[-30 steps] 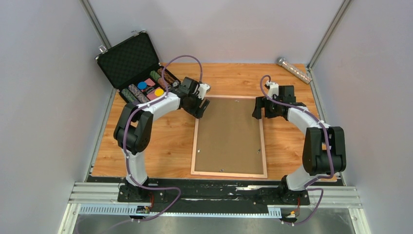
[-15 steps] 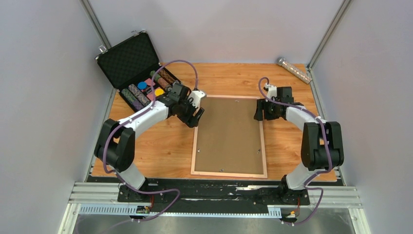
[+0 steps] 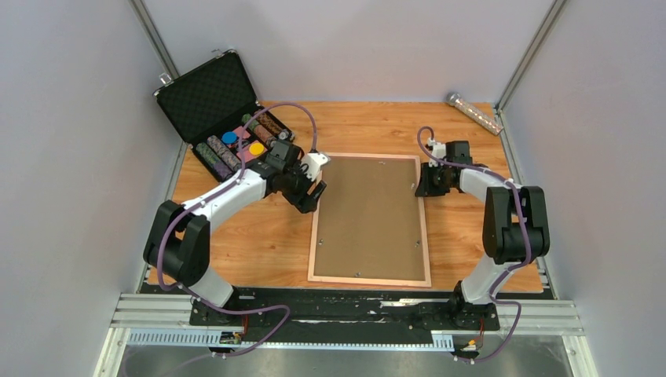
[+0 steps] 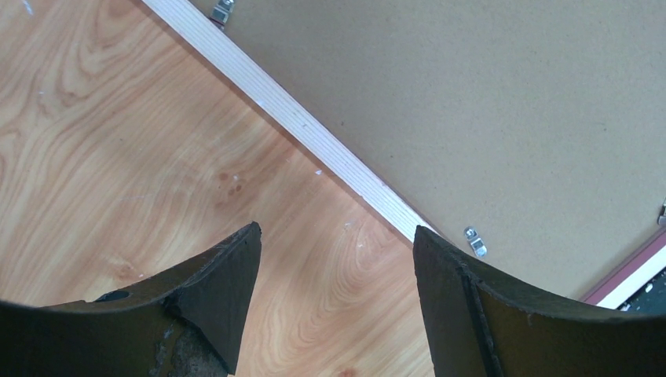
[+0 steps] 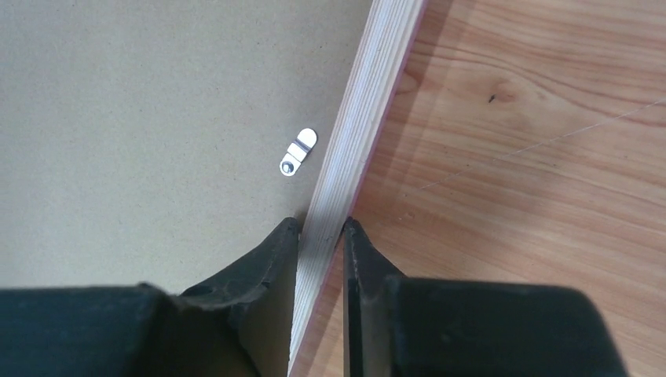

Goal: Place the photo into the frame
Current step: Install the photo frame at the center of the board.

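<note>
The frame [image 3: 316, 228] lies back side up in the middle of the counter [image 3: 259, 236], with the brown backing board [image 3: 369, 216] inside it. My right end effector [image 5: 320, 224] is narrow and grips the frame's right rail, one finger on each side, near a small metal clip [image 5: 298, 153]. My left end effector [image 4: 338, 232] stands wide over the counter, just beside the left rail, and holds nothing.

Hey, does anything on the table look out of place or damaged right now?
Nothing looks damaged or spilled. The frame lies flat, back up. The only oddity is in the open case at the far left, where a blue chip and a yellow chip lie flat between the chip rows.
</note>
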